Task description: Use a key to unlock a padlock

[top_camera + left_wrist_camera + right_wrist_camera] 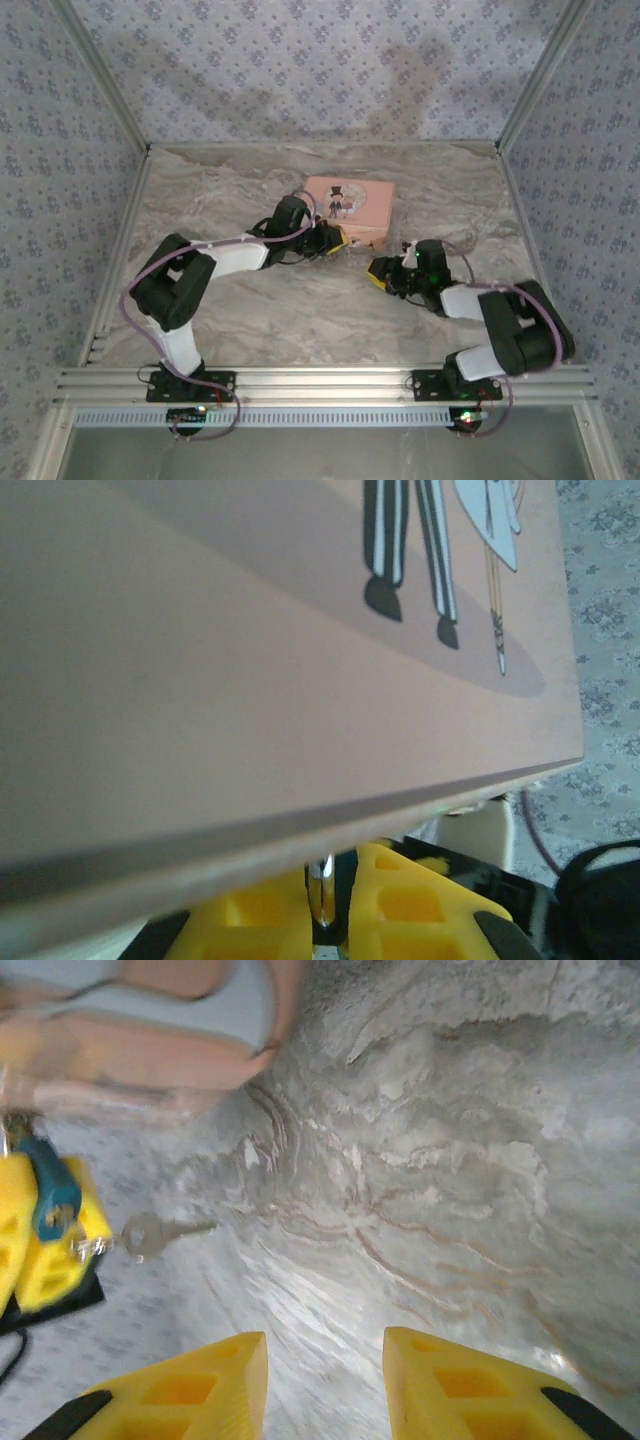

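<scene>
surface: table point(250, 320), grey-beige marble pattern | item 1: tin point(350, 205), pink, lying flat, cartoon couple on lid facing up | item 2: key point(160, 1233), pale silver, hanging in the air by small links beside the padlock, near the tin but apart from it, pointing roughly along the tin's edge

The padlock point(55, 1195) is teal, the key point(150, 1235) silvery, the tin point(350, 205) pink with a black-and-white cartoon, the table point(450, 1160) brown-veined grey marble.
</scene>
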